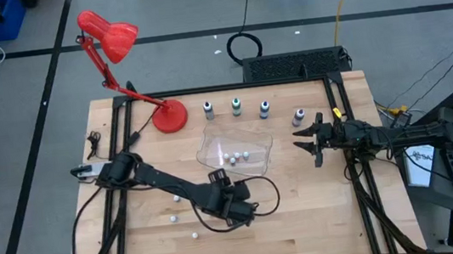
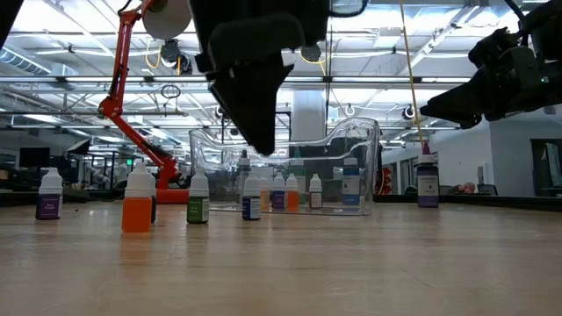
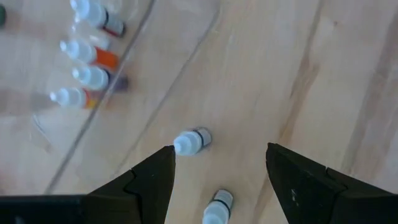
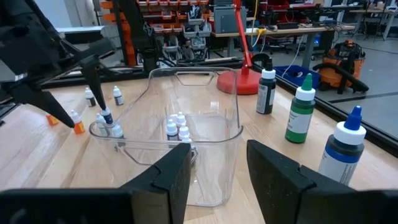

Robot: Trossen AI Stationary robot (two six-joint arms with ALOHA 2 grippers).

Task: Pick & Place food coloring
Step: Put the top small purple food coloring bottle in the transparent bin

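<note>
Four food coloring bottles stand upright in a row at the table's far side: dark (image 1: 207, 109), green (image 1: 236, 105), blue (image 1: 265, 109) and purple (image 1: 298, 117). Smaller white-capped dropper bottles also show. Several stand inside a clear tub (image 1: 211, 141), and a few stand loose on the wood (image 1: 173, 219). My left gripper (image 1: 237, 207) hangs open, pointing steeply down over the table's middle near side. In its wrist view it (image 3: 221, 149) stands above two small upright bottles (image 3: 193, 141) (image 3: 217, 208) and touches neither. My right gripper (image 1: 312, 143) waits open and level at the right, facing the tub.
A red desk lamp (image 1: 170, 116) stands at the far left. Loose small bottles in the low view, orange (image 2: 138, 202), green (image 2: 198, 197) and purple (image 2: 49, 195), dot the near left. Bare wood lies along the near edge and the near right.
</note>
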